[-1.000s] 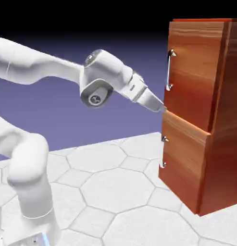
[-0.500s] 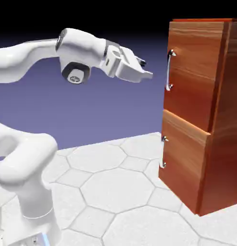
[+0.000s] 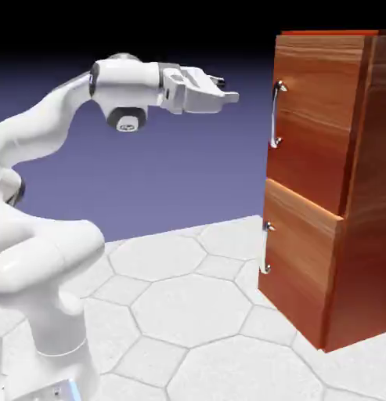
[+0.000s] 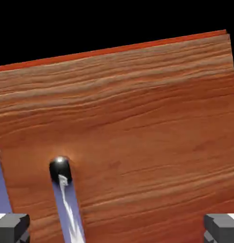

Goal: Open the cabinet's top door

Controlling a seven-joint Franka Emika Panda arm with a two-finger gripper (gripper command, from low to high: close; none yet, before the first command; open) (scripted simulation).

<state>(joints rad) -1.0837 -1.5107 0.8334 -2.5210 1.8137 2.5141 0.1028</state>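
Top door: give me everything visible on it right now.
The top door is the taller, upper panel of the cabinet, in reddish-brown wood grain. It looks shut, about flush with the panel below. A vertical curved silver bar handle sits near its left edge in the exterior view; the hand view shows the handle's upper end low and left. Nothing touches it: the open end effector is level with the handle, apart from it.
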